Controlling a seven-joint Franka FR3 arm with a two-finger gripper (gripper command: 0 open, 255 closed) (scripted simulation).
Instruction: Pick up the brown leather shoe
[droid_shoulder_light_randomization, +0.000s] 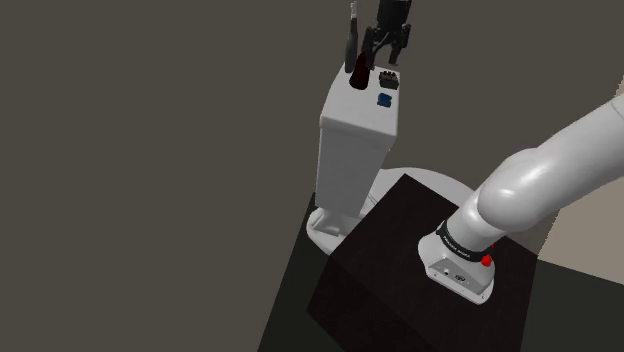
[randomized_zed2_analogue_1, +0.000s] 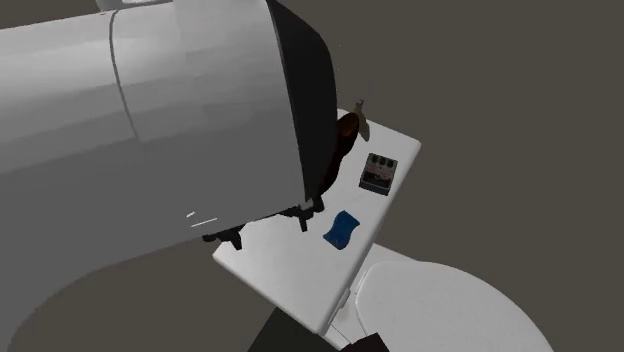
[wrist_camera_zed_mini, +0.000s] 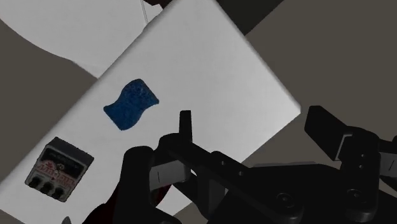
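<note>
The shoe (droid_shoulder_light_randomization: 359, 74) is dark red-brown and stands at the far end of a white toilet tank lid (droid_shoulder_light_randomization: 366, 112). In the second exterior view the shoe (randomized_zed2_analogue_1: 347, 130) is half hidden behind the arm. My black gripper (droid_shoulder_light_randomization: 386, 57) hangs just above the lid's far end, right beside the shoe in the shoulder view. In the wrist view the gripper (wrist_camera_zed_mini: 253, 121) is open, its fingers (wrist_camera_zed_mini: 184, 125) spread with only lid edge and floor between them. A dark red part of the shoe (wrist_camera_zed_mini: 162, 192) shows by the base of one finger, outside the gap.
A small black-and-grey pedal box (randomized_zed2_analogue_1: 378, 172) and a blue sponge (randomized_zed2_analogue_1: 342, 228) also lie on the lid (randomized_zed2_analogue_1: 285, 270). The white toilet seat (droid_shoulder_light_randomization: 425, 182) sits below the tank, next to the dark stand (droid_shoulder_light_randomization: 400, 270). Grey floor surrounds everything.
</note>
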